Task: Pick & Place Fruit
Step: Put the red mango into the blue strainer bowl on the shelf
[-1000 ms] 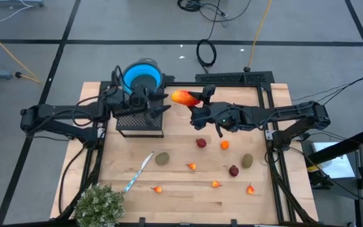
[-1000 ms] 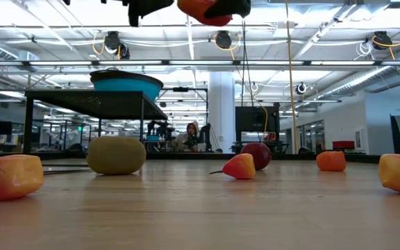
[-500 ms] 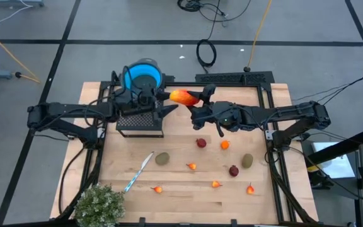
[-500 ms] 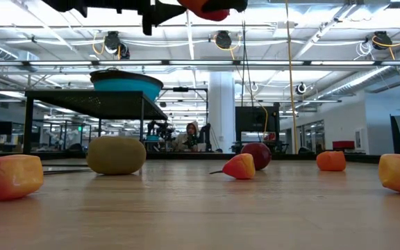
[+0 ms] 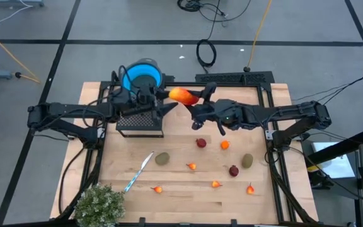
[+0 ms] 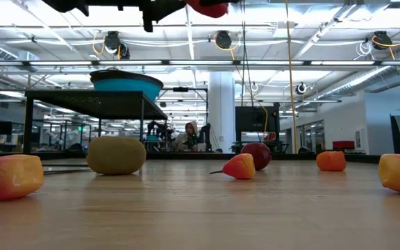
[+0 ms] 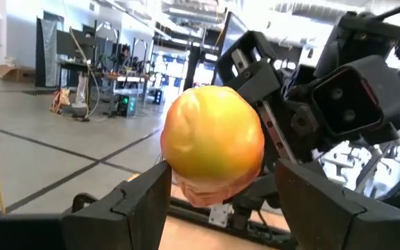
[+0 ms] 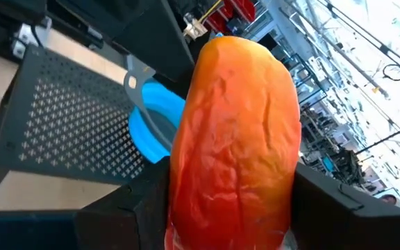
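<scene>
Right gripper (image 5: 196,99) clamped on long red-orange fruit (image 5: 181,96), held high over far side of tabletop (image 5: 188,195), beside blue bowl (image 5: 143,75) atop black perforated stand (image 5: 140,123). Left gripper (image 5: 164,104) spread, fingers either side of fruit's tip, apparently not yet gripping; looks like handover. Bowl seems empty, view poor. Left on tabletop: two olive ovals (image 5: 162,158), two dark red balls (image 5: 201,143), orange bits (image 5: 224,145). Task barely begun.

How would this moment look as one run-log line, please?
right gripper: holds long red-orange fruit aloft | left gripper: open, at fruit's free end | blue bowl: on black stand
</scene>
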